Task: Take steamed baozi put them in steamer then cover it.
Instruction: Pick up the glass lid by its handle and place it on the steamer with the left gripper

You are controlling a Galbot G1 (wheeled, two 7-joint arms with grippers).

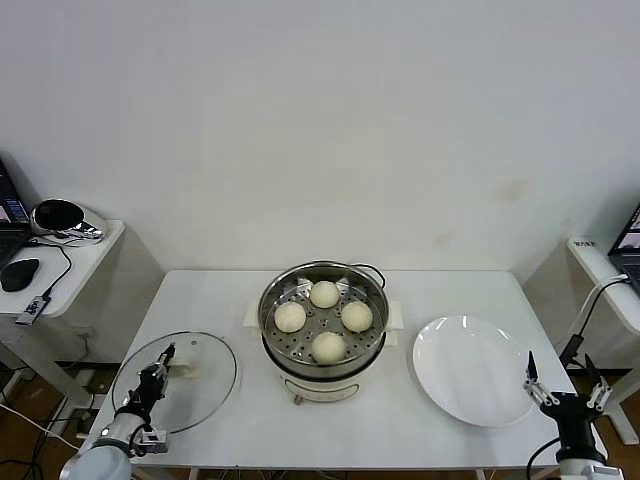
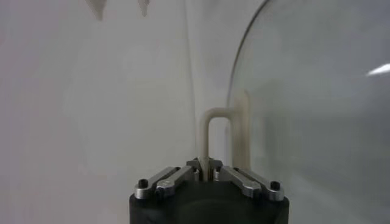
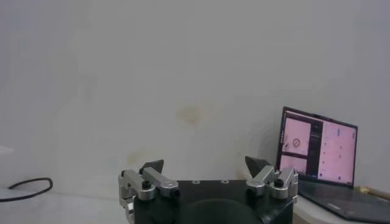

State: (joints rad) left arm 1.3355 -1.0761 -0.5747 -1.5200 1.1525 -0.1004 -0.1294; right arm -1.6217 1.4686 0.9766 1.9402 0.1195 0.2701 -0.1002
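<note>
the steamer (image 1: 323,335) stands at the middle of the white table (image 1: 250,410), its lid off, with four baozi on the perforated tray inside. seen from the head camera, one baozi (image 1: 324,294) sits at 12 o'clock on the tray, one (image 1: 357,316) at 3 o'clock, one (image 1: 328,346) at 6 o'clock and one (image 1: 290,317) at 9 o'clock, each apart from the others. a dark cord (image 1: 368,269) curls behind the pot's rim.

the glass lid (image 1: 190,385) lies flat on the table at about 8 o'clock from the steamer, near it but not touching. the left claw (image 1: 160,365) is over the lid's centre, clamped tight on the lid's handle (image 2: 216,137); the left wrist view shows the fingers (image 2: 241,179) pinched together at the base of the cream loop, with the lid's glass (image 2: 317,109) curving away beside it.

a white plate (image 1: 470,370) lies at 4 o'clock from the steamer, well apart from it. the right claw (image 1: 563,385) hangs off the table's edge, just beside the plate's far side, spread wide and holding nothing; the right wrist view shows its claw (image 3: 207,167) with the two tips standing far apart.

a side table (image 1: 85,260) at the far left carries a mouse (image 1: 18,274) and a dark rounded object (image 1: 58,216). a laptop (image 3: 317,155) shows in the right wrist view.
</note>
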